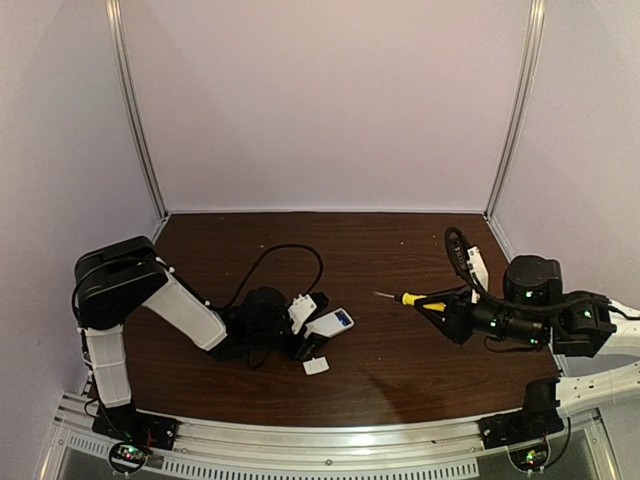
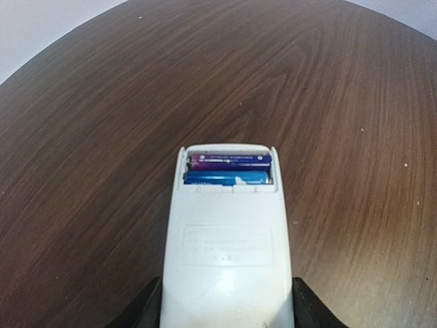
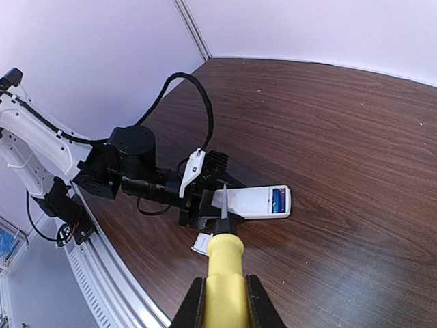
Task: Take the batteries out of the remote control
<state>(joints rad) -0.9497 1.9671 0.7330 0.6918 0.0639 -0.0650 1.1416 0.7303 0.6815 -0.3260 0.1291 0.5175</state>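
I count one remote control, with two batteries lying side by side in its open compartment. One small white cover piece sits just beside the remote control, and one yellow-handled screwdriver is well off to its right. There are two arms, the left arm and the right arm.

My right gripper squeezes the yellow screwdriver, blade aimed at the white remote, whose left end sits in the left gripper, blue batteries showing at its right end.
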